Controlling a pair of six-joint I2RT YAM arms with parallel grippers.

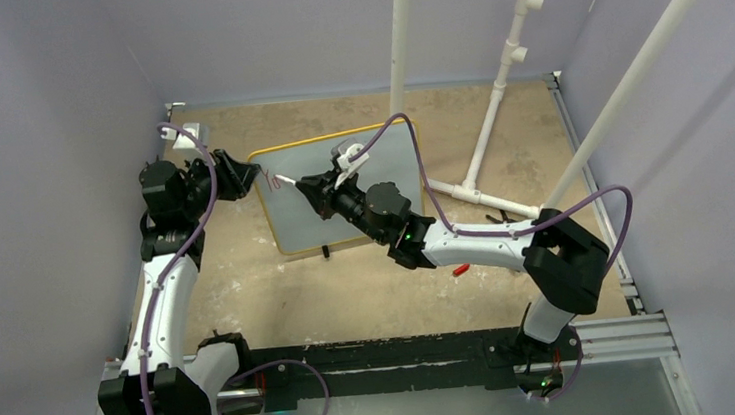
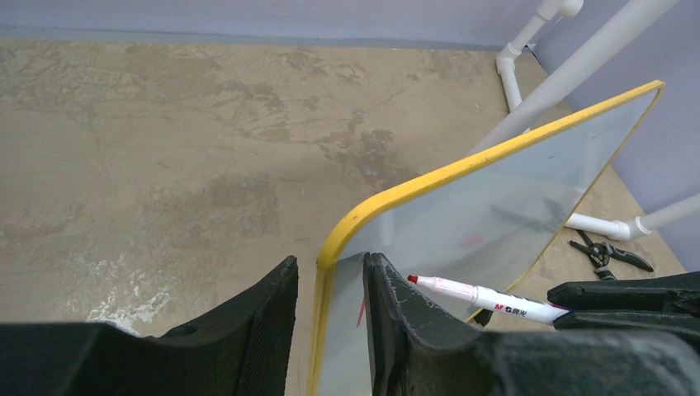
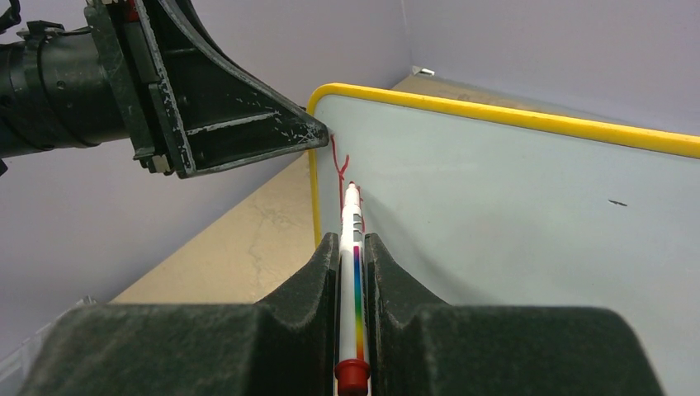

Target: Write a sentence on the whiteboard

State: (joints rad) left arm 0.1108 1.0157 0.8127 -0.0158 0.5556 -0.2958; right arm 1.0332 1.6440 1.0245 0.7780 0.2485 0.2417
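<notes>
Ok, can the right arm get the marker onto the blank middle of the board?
Probably yes. The marker in the right end effector points at the board beside the red strokes, the face beyond is mostly bare, and the left end effector straddles only the yellow edge.

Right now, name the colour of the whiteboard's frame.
Yellow whiteboard frame, clearest in right wrist view.

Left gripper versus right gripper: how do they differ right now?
The left gripper straddles the yellow edge of the whiteboard, jaws apart; the right gripper is shut on a marker. The left gripper sits at the board's side; the right gripper reaches over its face, marker tip at red strokes. Both are black, near the same corner.
</notes>
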